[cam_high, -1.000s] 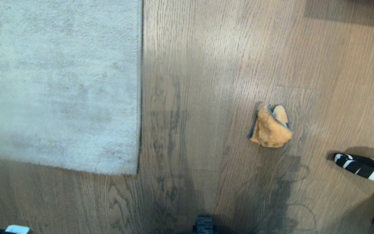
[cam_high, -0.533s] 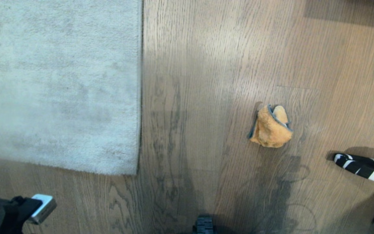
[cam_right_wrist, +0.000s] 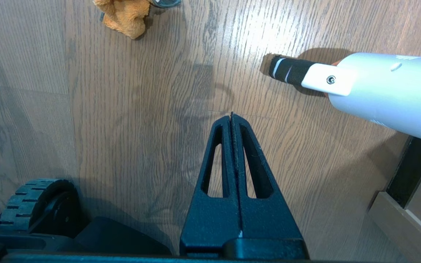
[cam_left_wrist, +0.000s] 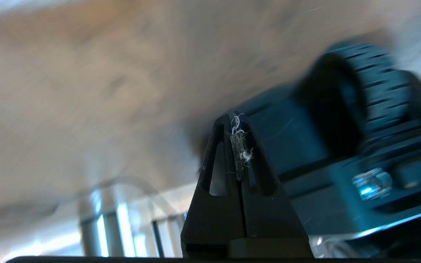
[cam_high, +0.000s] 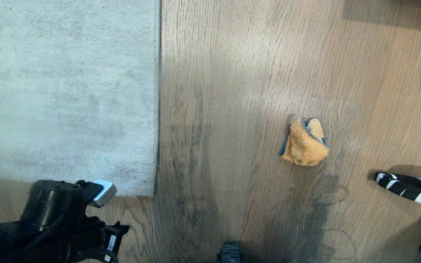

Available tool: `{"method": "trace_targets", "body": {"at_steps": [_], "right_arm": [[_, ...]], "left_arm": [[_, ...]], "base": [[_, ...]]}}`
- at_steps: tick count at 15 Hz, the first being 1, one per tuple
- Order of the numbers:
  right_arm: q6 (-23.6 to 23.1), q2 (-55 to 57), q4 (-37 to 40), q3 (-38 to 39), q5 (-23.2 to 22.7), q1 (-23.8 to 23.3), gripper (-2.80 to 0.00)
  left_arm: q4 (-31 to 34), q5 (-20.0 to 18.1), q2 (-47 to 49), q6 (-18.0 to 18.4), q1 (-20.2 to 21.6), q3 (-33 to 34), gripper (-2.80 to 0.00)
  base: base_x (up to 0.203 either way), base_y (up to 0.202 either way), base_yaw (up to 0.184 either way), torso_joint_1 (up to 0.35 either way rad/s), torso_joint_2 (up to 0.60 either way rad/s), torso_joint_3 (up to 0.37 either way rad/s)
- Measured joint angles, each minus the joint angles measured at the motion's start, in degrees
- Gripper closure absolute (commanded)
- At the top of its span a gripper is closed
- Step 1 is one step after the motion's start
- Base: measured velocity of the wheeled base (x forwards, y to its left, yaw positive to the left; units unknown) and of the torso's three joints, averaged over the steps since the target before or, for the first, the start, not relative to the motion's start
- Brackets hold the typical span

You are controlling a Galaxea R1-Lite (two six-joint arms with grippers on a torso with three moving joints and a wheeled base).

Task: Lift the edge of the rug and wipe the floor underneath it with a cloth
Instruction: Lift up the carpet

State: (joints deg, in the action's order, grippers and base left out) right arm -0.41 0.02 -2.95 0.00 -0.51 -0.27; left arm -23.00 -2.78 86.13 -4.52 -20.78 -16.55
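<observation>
Black and pressed flat together, your left gripper's (cam_left_wrist: pixel 234 120) two fingers hold nothing; only bits of pale lint cling at their seam. In your head view the left arm (cam_high: pixel 55 219) fills the near-left corner, its silver-tipped end lying over the near rim of the rug. The fingertips themselves do not touch the pile.

Your right gripper (cam_right_wrist: pixel 231 118) is likewise clenched on nothing, its tips hanging above bare floor (cam_right_wrist: pixel 122 109). Off to one side of those fingers lies a white tube with a black-and-white striped tip (cam_right_wrist: pixel 291 70); behind them sits one of your base's ribbed wheels (cam_right_wrist: pixel 22 201).

Beyond the right fingertips and well apart from them, the cloth (cam_high: pixel 304 141) sits crumpled on the planks, orange with a grey trim, untouched by either gripper.

Farther out on the left, the rug edge (cam_high: pixel 157 109) runs straight away from you, lying flat on the floor, with the pale grey pile spreading to its left.
</observation>
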Motion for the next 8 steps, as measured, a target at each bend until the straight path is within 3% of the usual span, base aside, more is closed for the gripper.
{"method": "trace_targets", "body": {"at_steps": [2,5,8], "right_arm": [[0.00,0.00,0.00,0.00,0.02,0.00,0.00],[-0.02,0.00,-0.01,0.00,0.00,0.00,0.00],[0.01,0.00,0.00,0.00,-0.01,0.00,0.00]], "left_arm": [[-5.91,0.62,4.15,-1.48,-3.73,-0.75,0.00],[-6.49,2.06,7.91,-1.65,-5.83,-3.24,0.00],[-3.26,10.59,10.19,-1.74,-9.07,-6.29,0.00]], "base": [[0.000,0.000,0.000,0.000,0.00,0.000],[0.000,0.000,0.000,0.000,0.00,0.000],[0.000,0.000,0.000,0.000,0.00,0.000]]}}
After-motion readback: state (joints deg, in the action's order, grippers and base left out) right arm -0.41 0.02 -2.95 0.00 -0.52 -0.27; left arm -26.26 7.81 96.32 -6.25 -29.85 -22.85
